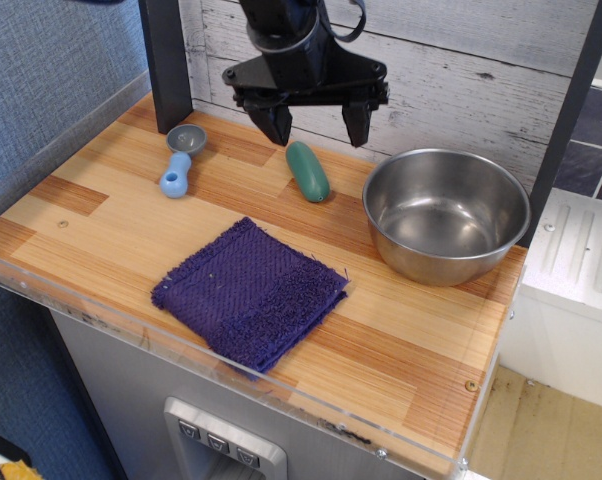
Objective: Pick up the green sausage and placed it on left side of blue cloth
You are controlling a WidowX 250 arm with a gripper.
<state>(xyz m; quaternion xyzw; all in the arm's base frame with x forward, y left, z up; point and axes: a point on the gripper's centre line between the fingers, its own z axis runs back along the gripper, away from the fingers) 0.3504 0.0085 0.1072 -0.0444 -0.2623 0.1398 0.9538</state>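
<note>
The green sausage (308,171) lies on the wooden table near the back, between the scoop and the steel bowl. The blue cloth (249,291), a folded dark blue-purple towel, lies at the front middle of the table. My gripper (316,125) hangs open above and just behind the sausage, its two black fingers spread to either side and holding nothing. It does not touch the sausage.
A light blue scoop with a grey cup (179,160) lies at the back left. A steel bowl (447,213) stands at the right. A dark post (165,60) and a white plank wall (461,70) bound the back. The table's front edge (231,370) has a clear lip.
</note>
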